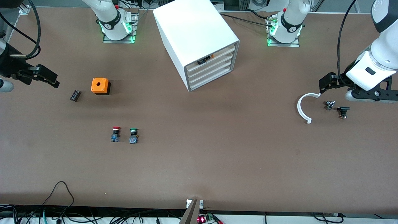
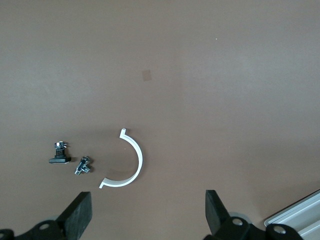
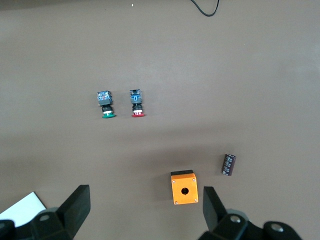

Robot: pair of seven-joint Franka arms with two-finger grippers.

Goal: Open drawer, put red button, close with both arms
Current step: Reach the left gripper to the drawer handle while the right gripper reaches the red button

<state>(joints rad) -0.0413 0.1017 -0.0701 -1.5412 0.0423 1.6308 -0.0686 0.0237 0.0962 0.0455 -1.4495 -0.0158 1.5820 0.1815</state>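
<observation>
nothing of the task looks done yet: the white cabinet (image 1: 199,43) stands between the two arm bases with all four of its drawers pushed in, including the drawer (image 1: 209,72) meant to take the part, and the top one shows a black-and-orange piece (image 1: 205,60). the red button (image 1: 115,134) lies untouched on the table toward the right arm's end, nearer the front camera than the orange box (image 1: 100,86), with the green button (image 1: 133,135) just beside it. the right gripper (image 1: 46,77) hangs high over the table at its own end, fingers spread and empty, well apart from the button. the left gripper (image 1: 326,84) hovers over the white curved strip (image 1: 303,109) at its own end, jaws also spread and holding nothing, with two small metal fittings (image 1: 336,109) close by. opening the drawer, lifting the button, placing it inside and the two-armed closing all appear to remain.
</observation>
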